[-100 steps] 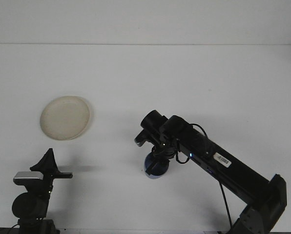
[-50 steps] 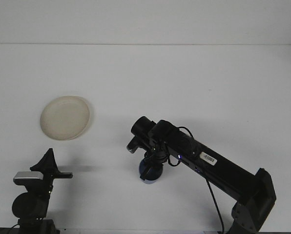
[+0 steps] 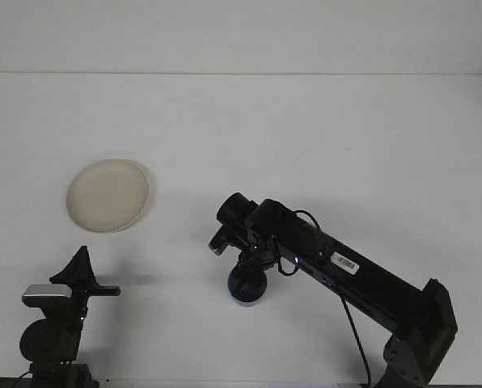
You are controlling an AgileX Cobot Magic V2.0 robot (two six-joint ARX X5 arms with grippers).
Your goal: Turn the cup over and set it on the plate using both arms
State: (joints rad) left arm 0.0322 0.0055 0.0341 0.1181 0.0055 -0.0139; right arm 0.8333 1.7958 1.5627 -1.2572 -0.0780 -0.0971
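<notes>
The right gripper [image 3: 248, 271] hung straight down over the blue cup [image 3: 247, 288] near the middle of the white table [image 3: 322, 137], touching its top; whether its jaws were clamped on it I couldn't tell. The cream plate [image 3: 108, 195] lay well apart to the far left. The left gripper [image 3: 81, 273] sat parked at the near left, jaws shut.
</notes>
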